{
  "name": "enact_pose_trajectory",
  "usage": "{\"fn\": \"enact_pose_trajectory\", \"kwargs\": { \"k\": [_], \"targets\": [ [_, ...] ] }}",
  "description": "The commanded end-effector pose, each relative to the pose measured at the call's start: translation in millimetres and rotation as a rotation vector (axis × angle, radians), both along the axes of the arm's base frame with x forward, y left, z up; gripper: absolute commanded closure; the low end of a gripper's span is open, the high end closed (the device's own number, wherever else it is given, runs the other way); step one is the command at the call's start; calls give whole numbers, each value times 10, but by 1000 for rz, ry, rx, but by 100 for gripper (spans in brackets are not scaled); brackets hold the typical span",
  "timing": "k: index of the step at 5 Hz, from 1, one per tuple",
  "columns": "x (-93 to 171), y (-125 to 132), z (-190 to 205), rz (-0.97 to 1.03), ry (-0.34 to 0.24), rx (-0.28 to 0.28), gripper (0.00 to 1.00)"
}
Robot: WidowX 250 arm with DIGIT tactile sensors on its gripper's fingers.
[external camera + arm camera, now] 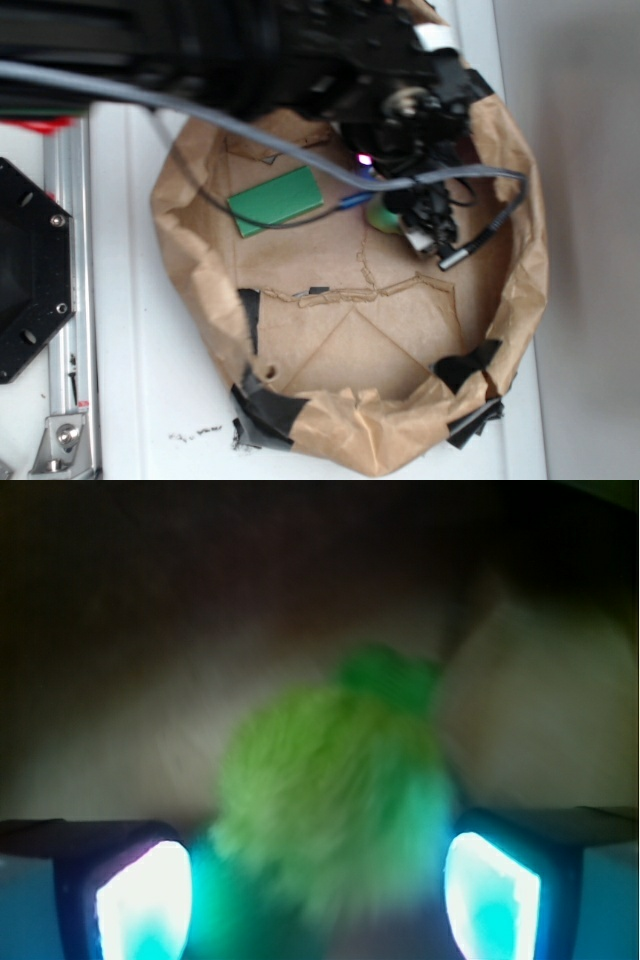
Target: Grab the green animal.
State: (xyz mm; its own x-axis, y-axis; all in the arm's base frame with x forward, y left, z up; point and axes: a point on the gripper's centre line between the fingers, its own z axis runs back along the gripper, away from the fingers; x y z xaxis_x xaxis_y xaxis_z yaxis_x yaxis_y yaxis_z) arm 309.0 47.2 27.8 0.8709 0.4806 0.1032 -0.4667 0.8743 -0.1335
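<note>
Gripper (318, 900) fingers (145, 900) are seen spread around the green animal (330, 790), positioned but not yet closed; grasping remains.

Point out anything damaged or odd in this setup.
The brown paper liner in the bin is torn and crumpled, patched with black tape along its near edge. The green animal sits between the gripper fingers, unharmed; the green block lies flat.

Your exterior view looks steeply down from above onto the paper-walled bin (520, 200), arm entering from the top. Your wrist view sits close behind the fingers (145, 900), blurred, facing the green animal (335, 790). Both views share that toy (381, 216).
</note>
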Motion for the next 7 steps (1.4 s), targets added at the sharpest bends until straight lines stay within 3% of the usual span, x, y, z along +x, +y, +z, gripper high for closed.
{"fn": "enact_pose_trajectory", "kwargs": {
  "k": [1, 2, 3, 4, 5, 7],
  "targets": [
    [-134, 4, -40, -179, 207, 45, 100],
    [-252, -13, 416, -408, 209, 56, 100],
    [-410, -132, 898, -652, 113, 101, 100],
    [-624, -198, 1356, -649, 109, 187, 100],
    [-676, -231, 1384, -628, 55, 220, 100],
    [-766, -254, 1329, -599, 55, 224, 100]
  ]
}}
